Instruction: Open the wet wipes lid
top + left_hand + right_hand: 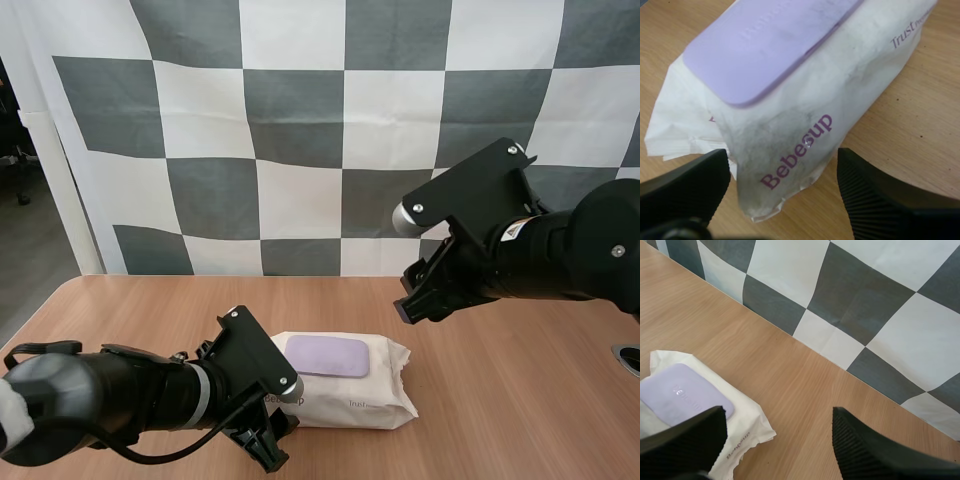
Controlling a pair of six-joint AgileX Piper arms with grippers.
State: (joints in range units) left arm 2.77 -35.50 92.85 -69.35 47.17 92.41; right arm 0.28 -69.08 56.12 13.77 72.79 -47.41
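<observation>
- Lying flat on the table (pixel 520 400), the wet wipes pack (pixel 345 385) sits lengthways in front of the left arm, with its lilac lid (pixel 328 356) facing up and pressed shut all round.
- The left gripper (pixel 782 170) is down at table level at the pack's near end. Its jaws stand wide apart, one on each side of the printed corner, and they clamp nothing. Bare wood shows between one jaw and the wrapper. I cannot tell whether the other jaw touches the crimped seam.
- That straddle looks like a brace: closing there would pin the soft pack so it cannot slide or lift when the lid is pulled.
- The right gripper (pixel 415 300) hangs well above the table, beyond the pack's far end, jaws spread and empty. It seems placed to come down on the lid's edge.
- Judging by the closed lid, the opening itself is not yet begun, and the steadying grip comes first.
- The wrapper is thin, creased and smudged grey, so it will likely crumple under a pinch.
- The table is pale wood grain, smooth and slightly glossy, so an unheld pack could skate on it.
</observation>
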